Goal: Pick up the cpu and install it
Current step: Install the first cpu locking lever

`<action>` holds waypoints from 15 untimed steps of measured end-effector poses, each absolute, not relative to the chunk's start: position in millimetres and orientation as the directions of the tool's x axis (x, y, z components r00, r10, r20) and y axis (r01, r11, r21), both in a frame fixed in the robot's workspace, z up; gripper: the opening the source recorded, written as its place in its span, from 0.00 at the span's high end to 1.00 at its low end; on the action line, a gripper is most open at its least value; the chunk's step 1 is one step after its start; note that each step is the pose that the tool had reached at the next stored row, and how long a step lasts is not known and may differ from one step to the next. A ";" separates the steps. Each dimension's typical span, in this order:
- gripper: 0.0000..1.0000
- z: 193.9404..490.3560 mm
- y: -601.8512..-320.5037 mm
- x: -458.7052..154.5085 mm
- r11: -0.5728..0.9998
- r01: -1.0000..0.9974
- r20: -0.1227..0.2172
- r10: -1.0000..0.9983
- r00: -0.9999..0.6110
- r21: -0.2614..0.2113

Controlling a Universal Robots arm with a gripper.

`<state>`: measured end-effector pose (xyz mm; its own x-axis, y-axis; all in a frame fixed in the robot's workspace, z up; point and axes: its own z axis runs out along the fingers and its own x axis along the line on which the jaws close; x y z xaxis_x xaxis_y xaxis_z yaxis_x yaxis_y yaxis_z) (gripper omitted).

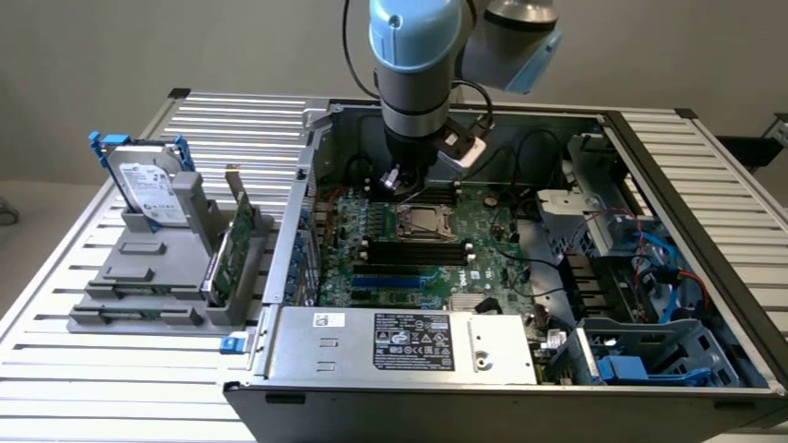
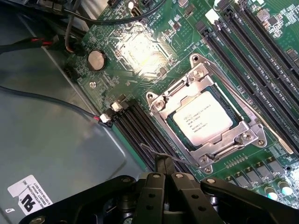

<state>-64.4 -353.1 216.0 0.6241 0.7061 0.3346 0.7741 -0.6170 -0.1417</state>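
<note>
One gripper [image 2: 164,164], fingers pressed together and holding nothing, hangs low over the motherboard [image 2: 140,56]. The cpu [image 2: 203,116] lies flat within the metal-framed socket [image 2: 160,104], just beyond the fingertips and slightly aside; the socket's thin wire lever [image 2: 149,150] lies nearest them.

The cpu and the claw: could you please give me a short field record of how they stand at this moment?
cpu: lies in the motherboard socket, silver top facing up
socket frame: metal, lying around the cpu's edges
claw: shut, holding no chip, tips just beside the socket's corner
wire lever: thin, close to the claw's tips; contact unclear
hard drive: upright in a grey stand outside the case, at the exterior view's left
</note>
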 end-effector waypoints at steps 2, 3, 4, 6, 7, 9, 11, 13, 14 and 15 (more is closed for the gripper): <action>0.89 214.3 -353.1 -64.4 -0.617 0.774 0.336 0.706 0.623 -0.139; 0.89 213.3 -353.1 -64.4 -0.617 0.775 0.336 0.707 0.623 -0.137; 0.89 212.4 -353.1 -64.4 -0.617 0.775 0.337 0.707 0.622 -0.136; 0.89 210.9 -353.1 -64.2 -0.618 0.775 0.338 0.707 0.622 -0.134; 0.89 210.3 -353.1 -63.9 -0.618 0.775 0.338 0.707 0.622 -0.133; 0.89 209.1 -353.1 -62.9 -0.618 0.775 0.338 0.707 0.622 -0.132; 0.89 208.2 -353.2 -61.6 -0.618 0.775 0.338 0.707 0.622 -0.132; 0.89 207.5 -353.1 -60.1 -0.619 0.774 0.338 0.706 0.622 -0.132; 0.89 207.2 -353.1 -59.4 -0.619 0.774 0.338 0.706 0.622 -0.131; 0.89 206.9 -353.1 -58.8 -0.619 0.774 0.338 0.706 0.622 -0.131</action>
